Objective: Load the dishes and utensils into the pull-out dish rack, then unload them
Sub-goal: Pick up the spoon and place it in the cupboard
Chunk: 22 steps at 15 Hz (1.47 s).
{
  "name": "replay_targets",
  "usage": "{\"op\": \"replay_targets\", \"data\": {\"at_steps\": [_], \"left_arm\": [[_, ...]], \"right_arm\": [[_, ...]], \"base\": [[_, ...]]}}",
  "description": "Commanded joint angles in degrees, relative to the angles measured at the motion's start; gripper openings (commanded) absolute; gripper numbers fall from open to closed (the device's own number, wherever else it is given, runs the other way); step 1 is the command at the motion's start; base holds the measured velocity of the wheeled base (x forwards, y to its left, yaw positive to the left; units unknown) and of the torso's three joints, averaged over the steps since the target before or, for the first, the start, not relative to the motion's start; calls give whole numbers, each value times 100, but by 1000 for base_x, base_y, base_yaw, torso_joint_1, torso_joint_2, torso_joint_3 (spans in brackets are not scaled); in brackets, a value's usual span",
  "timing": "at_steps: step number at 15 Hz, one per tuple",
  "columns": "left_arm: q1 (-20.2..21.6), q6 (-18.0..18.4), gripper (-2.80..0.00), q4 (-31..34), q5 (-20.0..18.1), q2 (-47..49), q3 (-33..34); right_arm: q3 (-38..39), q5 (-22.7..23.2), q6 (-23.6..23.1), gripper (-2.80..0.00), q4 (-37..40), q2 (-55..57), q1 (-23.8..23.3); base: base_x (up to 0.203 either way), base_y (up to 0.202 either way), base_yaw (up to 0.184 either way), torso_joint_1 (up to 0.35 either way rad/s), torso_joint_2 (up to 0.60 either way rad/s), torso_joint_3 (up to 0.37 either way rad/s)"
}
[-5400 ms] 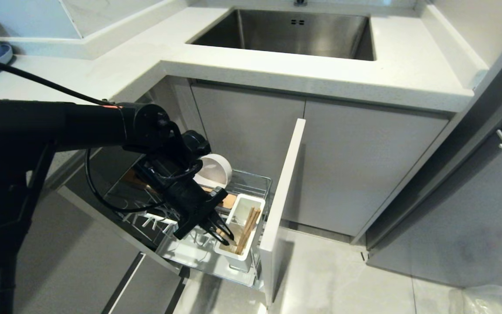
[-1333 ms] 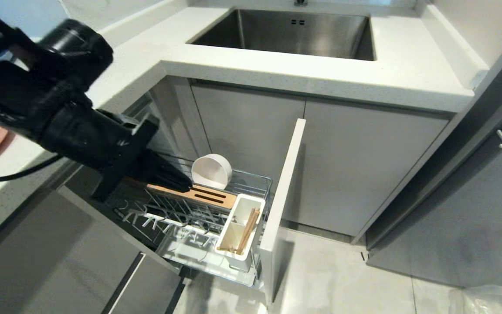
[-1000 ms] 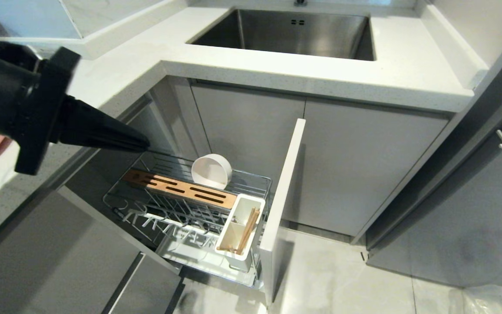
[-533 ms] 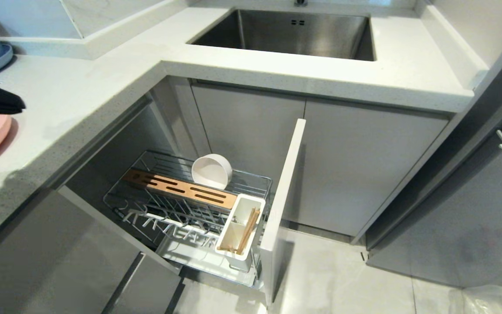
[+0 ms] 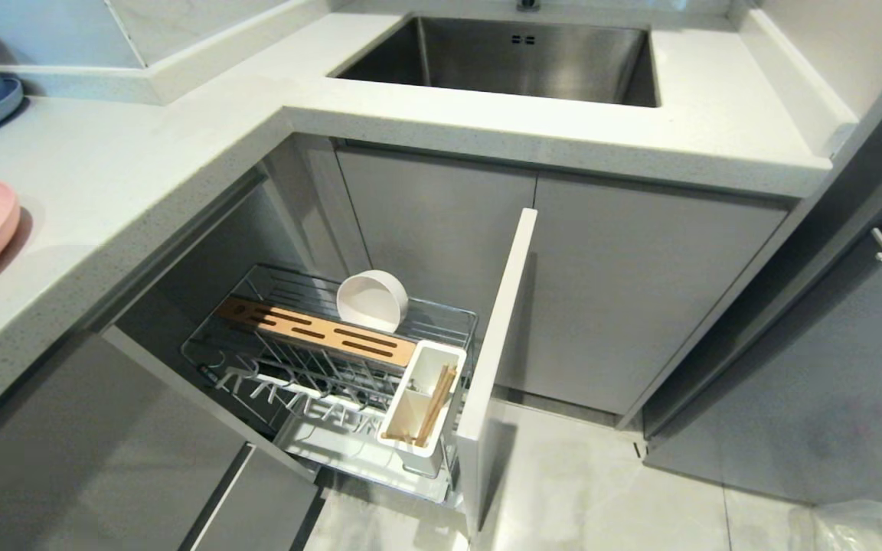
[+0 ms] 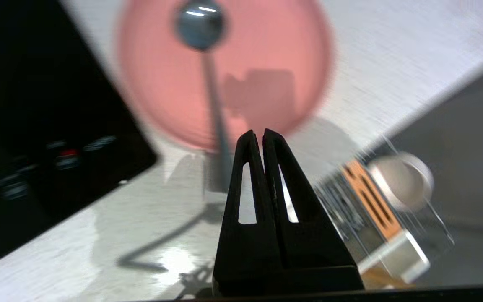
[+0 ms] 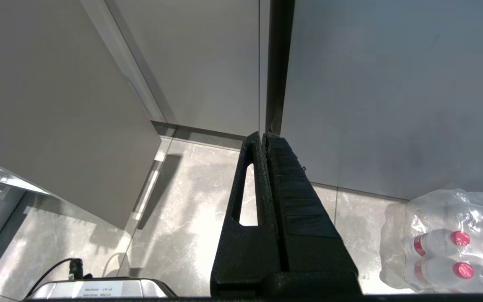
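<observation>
Left gripper pinched tight, nothing in it, poised above the counter over the spoon, which lies across the pink plate. Down at 6 o'clock the pull-out dish rack stands open: white bowl on edge, chopsticks in the caddy. Right gripper clamped empty, parked over the floor.

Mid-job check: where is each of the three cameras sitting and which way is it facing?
Head view: high, looking down at the chrome wire pull-out dish rack and steel sink; no arm shows.
Left wrist view: behind the shut left hand, facing the flat round pink plate with the silver metal spoon on it.
Right wrist view: behind the shut right hand, facing floor and cabinets.
Shared: head and left wrist both show plate and rack.
</observation>
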Motion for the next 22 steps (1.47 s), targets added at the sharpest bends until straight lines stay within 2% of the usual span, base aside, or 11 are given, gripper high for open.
{"op": "replay_targets", "data": {"at_steps": [1, 3, 4, 7, 9, 11, 13, 19, 22], "left_arm": [[616, 10, -280, 41, 5, -7, 65], [902, 0, -280, 98, -66, 204, 237], [1015, -9, -280, 164, -216, 308, 251], [1537, -11, -280, 249, -1191, 727, 173], [1792, -11, -280, 252, -1575, 993, 142], [1890, -7, -280, 240, -1685, 1233, 81], [1905, -11, -280, 244, -1972, 1347, 9], [1894, 7, -280, 282, -2056, 1479, 16], [1885, 7, -280, 444, -2255, 1492, 16]], "right_arm": [[9, 0, 2, -280, -1, 5, 1], [9, 0, 2, -280, -1, 5, 1], [9, 0, 2, -280, -1, 5, 1], [9, 0, 2, -280, -1, 5, 1], [9, 0, 2, -280, -1, 5, 1], [9, 0, 2, -280, -1, 5, 1], [9, 0, 2, -280, -1, 5, 1], [9, 0, 2, -280, -1, 5, 1], [9, 0, 2, -280, -1, 5, 1]], "base": [[0, 0, 0, 0, 0, 0], [0, 0, 0, 0, 0, 0], [0, 0, 0, 0, 0, 0], [0, 0, 0, 0, 0, 0], [0, 0, 0, 0, 0, 0], [0, 0, 0, 0, 0, 0], [0, 0, 0, 0, 0, 0], [0, 0, 0, 0, 0, 0], [0, 0, 0, 0, 0, 0]]}}
